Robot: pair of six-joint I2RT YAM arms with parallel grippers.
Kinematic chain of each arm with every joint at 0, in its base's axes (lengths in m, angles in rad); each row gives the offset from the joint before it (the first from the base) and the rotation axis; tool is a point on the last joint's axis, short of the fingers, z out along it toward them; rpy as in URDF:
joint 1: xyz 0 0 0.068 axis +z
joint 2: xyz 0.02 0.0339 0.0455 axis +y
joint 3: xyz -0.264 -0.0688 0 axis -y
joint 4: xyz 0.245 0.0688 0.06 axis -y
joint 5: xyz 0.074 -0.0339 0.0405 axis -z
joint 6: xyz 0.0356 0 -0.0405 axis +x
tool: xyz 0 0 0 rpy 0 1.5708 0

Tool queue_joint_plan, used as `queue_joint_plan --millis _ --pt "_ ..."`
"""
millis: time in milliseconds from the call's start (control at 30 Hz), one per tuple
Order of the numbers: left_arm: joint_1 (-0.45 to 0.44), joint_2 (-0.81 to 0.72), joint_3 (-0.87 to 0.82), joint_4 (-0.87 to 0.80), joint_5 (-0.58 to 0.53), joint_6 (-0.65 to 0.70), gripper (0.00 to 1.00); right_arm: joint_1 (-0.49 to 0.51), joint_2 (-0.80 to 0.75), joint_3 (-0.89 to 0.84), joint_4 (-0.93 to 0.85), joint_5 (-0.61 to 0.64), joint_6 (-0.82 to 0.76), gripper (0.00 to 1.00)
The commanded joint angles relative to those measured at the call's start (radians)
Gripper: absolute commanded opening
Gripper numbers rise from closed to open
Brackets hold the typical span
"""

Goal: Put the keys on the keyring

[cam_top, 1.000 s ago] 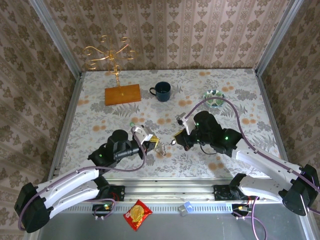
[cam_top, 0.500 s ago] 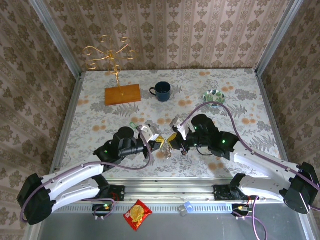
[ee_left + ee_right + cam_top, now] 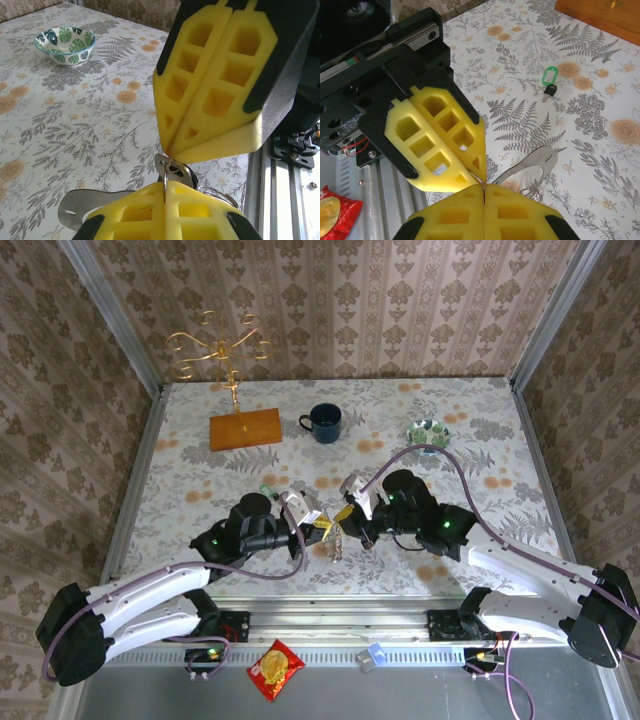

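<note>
I am pinching the keyring (image 3: 172,170) with both grippers shut tight, tip to tip: left gripper (image 3: 165,186), right gripper (image 3: 484,187). My fingers are hiding most of the ring, and its grey strap (image 3: 532,160) is dangling below. The green key (image 3: 550,84) is lying well apart on the table (image 3: 600,165)

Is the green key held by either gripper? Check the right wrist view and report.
No, the green key lies loose on the table, apart from the left gripper and right gripper.
</note>
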Motion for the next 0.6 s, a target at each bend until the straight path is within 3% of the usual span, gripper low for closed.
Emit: queue_joint_plan --millis 0,567 --pt "-0.006 -0.007 0.034 0.040 0.025 -0.014 0.00 0.010 -0.011 -0.010 0.026 0.051 -0.017 0.00" --pt "-0.020 -0.038 -0.016 0.121 0.031 0.050 0.00 0.012 0.012 0.017 -0.019 0.155 0.079 0.00"
